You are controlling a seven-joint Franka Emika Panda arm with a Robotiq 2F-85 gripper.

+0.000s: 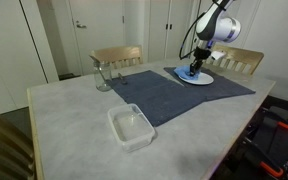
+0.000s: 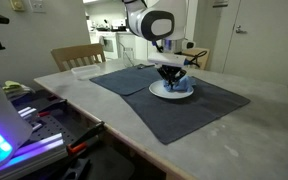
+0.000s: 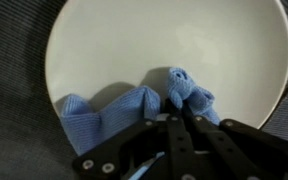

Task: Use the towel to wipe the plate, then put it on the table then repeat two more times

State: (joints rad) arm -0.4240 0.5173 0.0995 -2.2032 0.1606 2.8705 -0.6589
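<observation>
The blue towel (image 3: 94, 118) was pressed on the white plate (image 3: 184, 40) at its six o'clock rim, clamped in the gripper (image 3: 180, 112); a wipe was judged underway, set-down and repeats left undone.

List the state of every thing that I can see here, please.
pincer: shut on the towel.
towel: bunched up, lying on the plate.
plate: flat on the dark mat.
dark mat: spread flat.
plastic container: upright, looks empty.
glass: upright; contents unclear.
</observation>
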